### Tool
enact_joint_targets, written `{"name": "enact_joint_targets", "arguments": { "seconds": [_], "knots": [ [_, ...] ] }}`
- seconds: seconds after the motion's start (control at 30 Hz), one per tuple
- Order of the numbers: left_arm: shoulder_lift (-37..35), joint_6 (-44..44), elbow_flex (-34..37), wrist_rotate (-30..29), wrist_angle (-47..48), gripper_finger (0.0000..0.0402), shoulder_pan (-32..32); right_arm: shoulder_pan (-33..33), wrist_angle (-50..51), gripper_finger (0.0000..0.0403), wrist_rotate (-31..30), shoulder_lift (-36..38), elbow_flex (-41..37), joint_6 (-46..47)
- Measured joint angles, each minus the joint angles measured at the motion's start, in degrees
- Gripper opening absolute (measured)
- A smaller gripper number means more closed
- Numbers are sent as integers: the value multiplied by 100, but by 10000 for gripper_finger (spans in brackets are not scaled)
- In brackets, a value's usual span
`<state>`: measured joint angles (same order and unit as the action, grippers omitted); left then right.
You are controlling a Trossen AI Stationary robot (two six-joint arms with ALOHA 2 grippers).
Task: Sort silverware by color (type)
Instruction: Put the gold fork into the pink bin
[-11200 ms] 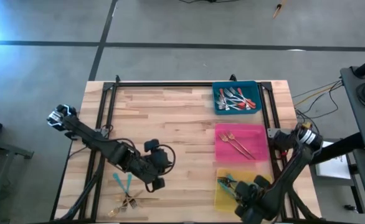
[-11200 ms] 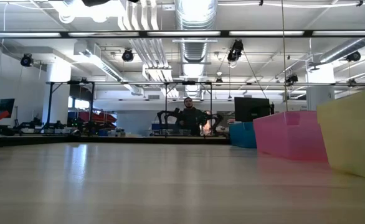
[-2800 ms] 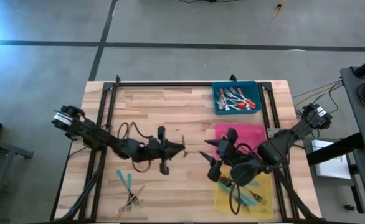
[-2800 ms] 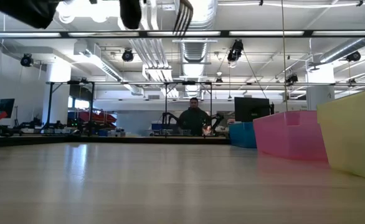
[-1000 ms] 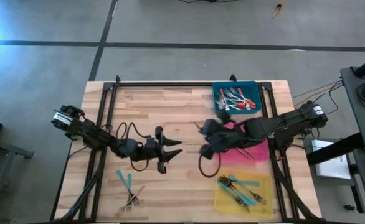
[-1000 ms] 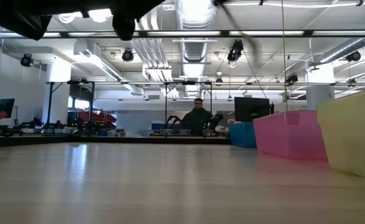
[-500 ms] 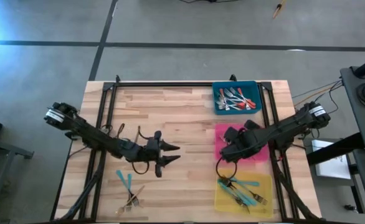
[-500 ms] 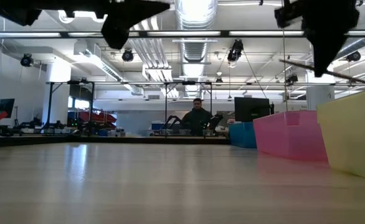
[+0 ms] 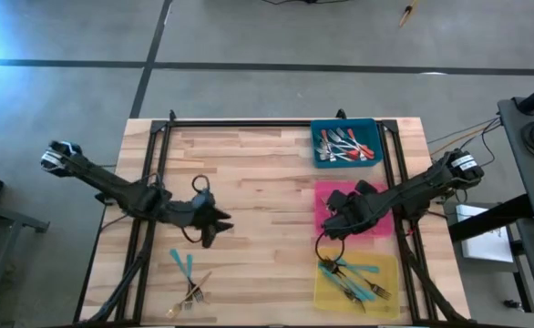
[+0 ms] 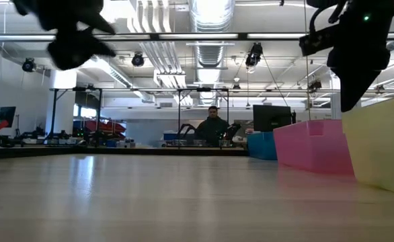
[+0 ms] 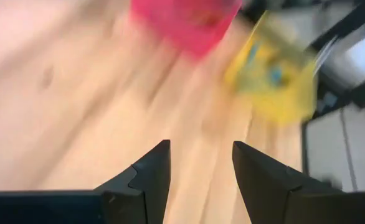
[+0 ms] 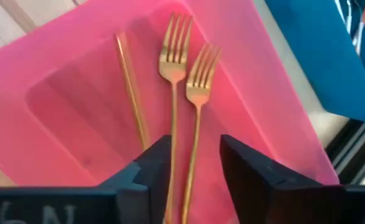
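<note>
Desk (image 9: 258, 173): light wood planks, black rails along its edges, grey floor around it.

Bottom left of the high view: loose forks (image 9: 187, 282), teal and gold, lying on the wood.

Left gripper (image 9: 214, 225) hangs above the desk's left-centre; fingers (image 11: 146, 174) spread apart, nothing between them.

Right side, near to far: yellow tray (image 9: 326, 296) with teal-handled forks (image 9: 356, 281), pink tray (image 9: 381, 191), blue tray (image 9: 320, 160) with red-handled forks (image 9: 344, 146).

Right gripper (image 9: 342, 219) sits over the pink tray; fingers (image 12: 154, 158) parted, empty. Three gold forks (image 12: 173, 68) lie flat in it below.

Low view: bare wood runs level to the trays at frame right. Beyond, an open hall with ceiling ducts and strip lights; a person (image 10: 214, 128) at centre far back.
</note>
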<state>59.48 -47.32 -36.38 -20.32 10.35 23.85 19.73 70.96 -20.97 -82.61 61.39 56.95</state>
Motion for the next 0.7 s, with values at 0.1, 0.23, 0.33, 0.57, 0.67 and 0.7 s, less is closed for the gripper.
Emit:
{"name": "enact_joint_targets", "arguments": {
  "seconds": [0.1, 0.23, 0.33, 0.57, 0.67, 0.7],
  "knots": [
    [-35, -932, -114, 450, 1025, 155, 222, 1, -5, 140, 4, 0, 79, 117],
    [138, -2223, -144, 1149, 1462, 155, 867, 121, -164, 140, 45, 0, 333, 299],
    [372, -3262, -154, 1196, 1449, 155, 1553, 251, -508, 135, 45, 0, 514, 241],
    [1507, -4913, -645, 1020, 1478, 155, 2986, 608, -1680, 127, 48, 0, 695, -252],
    [2092, -5127, -1066, 1097, 1571, 155, 3226, 682, -1959, 125, 46, 0, 745, -363],
    [2289, -5153, -1242, 1183, 1685, 155, 3279, 692, -2016, 125, 45, 0, 759, -358]
  ]
}}
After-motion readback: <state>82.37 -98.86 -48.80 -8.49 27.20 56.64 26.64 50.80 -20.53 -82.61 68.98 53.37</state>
